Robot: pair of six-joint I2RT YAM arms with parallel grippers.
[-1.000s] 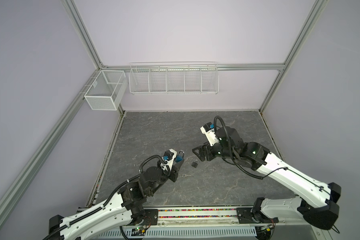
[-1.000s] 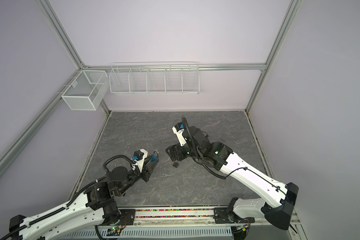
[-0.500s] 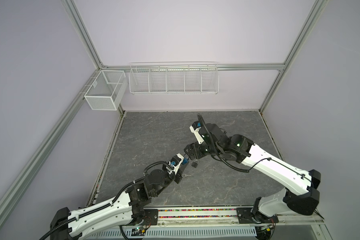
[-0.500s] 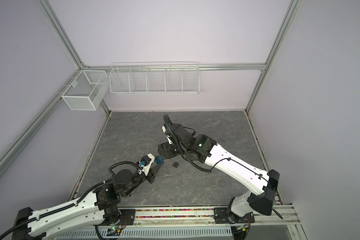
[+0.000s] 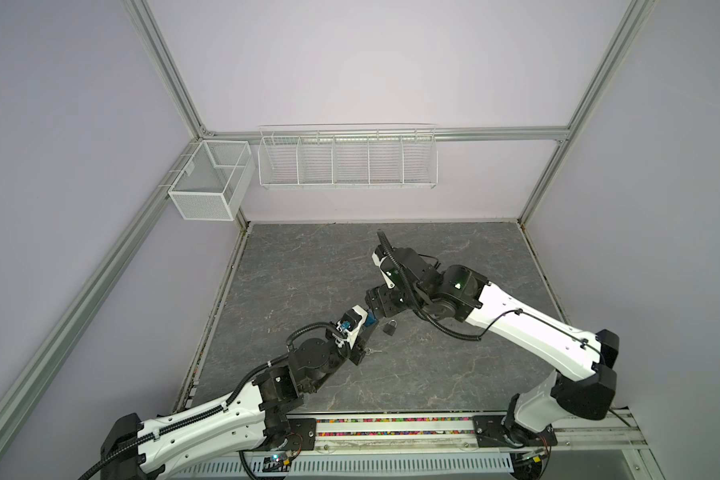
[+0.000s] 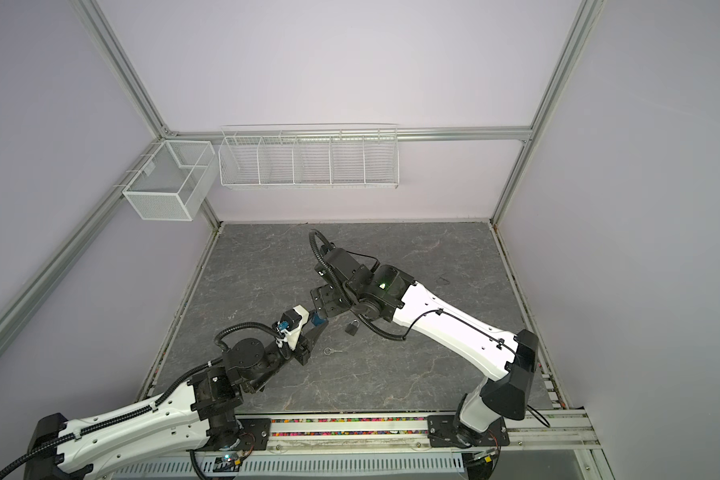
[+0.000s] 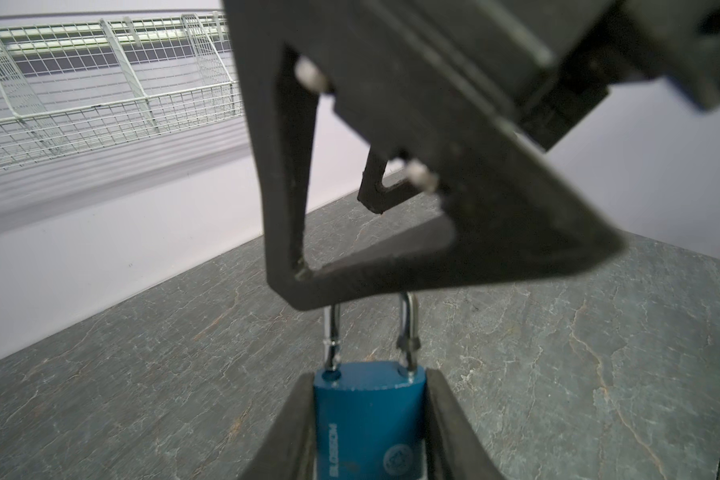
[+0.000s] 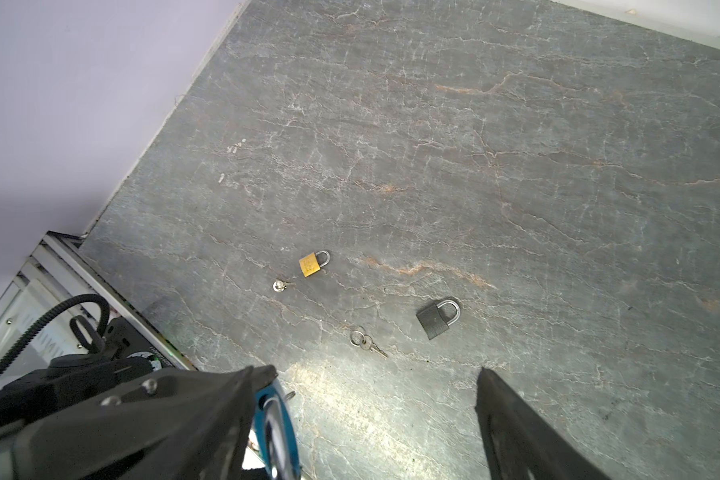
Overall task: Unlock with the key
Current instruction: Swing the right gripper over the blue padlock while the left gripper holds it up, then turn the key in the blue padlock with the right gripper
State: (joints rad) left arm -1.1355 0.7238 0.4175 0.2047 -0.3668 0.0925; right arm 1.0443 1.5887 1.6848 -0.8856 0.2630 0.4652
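Over at the left gripper point(image 7: 368, 380) now, clamped on the flat sides of a blue padlock point(image 7: 368, 424): smooth painted body, rounded corners, bright steel shackle point(image 7: 334, 328) poking out past the fingertips. Held up clear of the table point(image 5: 308, 266), grey and veined like slate.

Facing it, the right gripper point(image 8: 374, 372), spread wide and gripping nothing. In the left wrist view, one matte black triangular finger point(image 7: 391, 278) right across the top of the shackle. Touching or not? Cannot tell.

Down flat on the table: a small silver key point(image 6: 331, 351) on a round wire ring, just beside the left gripper. Near that, a dark padlock point(image 6: 352, 327), squarish, with a steel loop.

Farther off in the right wrist view, a brass padlock point(image 8: 313, 264), with another little ringed key point(image 8: 281, 285) just beside it.

Up on the back wall, a long white wire basket point(image 5: 348, 166), split into compartments.
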